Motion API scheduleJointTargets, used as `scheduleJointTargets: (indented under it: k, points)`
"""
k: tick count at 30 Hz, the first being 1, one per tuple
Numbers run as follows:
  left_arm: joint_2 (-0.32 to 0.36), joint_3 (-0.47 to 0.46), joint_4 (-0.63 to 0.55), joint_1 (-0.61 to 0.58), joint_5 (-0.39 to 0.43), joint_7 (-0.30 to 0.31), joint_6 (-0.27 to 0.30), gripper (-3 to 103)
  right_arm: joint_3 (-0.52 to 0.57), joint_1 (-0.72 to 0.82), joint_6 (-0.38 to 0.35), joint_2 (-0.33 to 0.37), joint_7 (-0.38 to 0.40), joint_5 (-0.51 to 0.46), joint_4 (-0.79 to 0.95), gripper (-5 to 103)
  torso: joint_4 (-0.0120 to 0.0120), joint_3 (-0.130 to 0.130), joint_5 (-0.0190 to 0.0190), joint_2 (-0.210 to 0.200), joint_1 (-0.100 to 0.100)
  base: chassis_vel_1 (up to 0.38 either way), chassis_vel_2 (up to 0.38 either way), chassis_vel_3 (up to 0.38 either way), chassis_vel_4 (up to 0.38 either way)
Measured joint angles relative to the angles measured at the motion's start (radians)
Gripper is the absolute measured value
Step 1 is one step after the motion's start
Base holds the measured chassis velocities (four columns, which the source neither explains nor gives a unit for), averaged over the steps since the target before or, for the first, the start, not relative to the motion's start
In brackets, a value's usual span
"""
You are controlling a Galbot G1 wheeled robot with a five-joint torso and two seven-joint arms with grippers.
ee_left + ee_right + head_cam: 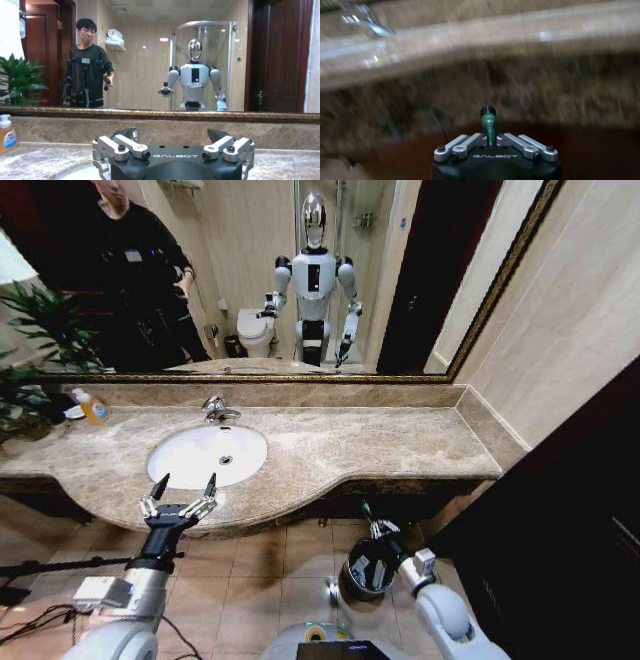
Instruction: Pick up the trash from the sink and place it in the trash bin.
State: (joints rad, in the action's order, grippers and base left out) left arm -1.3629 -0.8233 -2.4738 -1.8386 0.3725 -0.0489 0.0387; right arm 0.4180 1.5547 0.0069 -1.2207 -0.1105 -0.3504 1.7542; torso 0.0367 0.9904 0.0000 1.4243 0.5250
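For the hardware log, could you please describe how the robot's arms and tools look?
Both arms have white rounded shells ending in black wrists. The left tool has silver linkages and black pointed tips; the right tool has the same silver linkages. Each black housing carries white GALBOT lettering.

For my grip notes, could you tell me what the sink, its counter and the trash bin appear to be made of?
Sink: likely glazed porcelain, smooth glossy white. Counter: seemingly polished marble, mottled beige-brown with sheen. Trash bin: shiny rim suggests metal; its dark body is unclear.
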Motion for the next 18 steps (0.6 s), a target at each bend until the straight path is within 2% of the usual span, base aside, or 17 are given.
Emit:
scheduleJointTargets:
  k: [18]
  points:
    - [0.000, 0.000, 0.000, 0.000, 0.000, 0.000, 0.000, 100, -0.022, -0.191, 0.071, -0.057, 0.025, 0.026, -0.509, 4, 0.0000, 0.000, 0.0001, 0.000, 0.000, 0.000, 0.000, 0.000, 0.000]
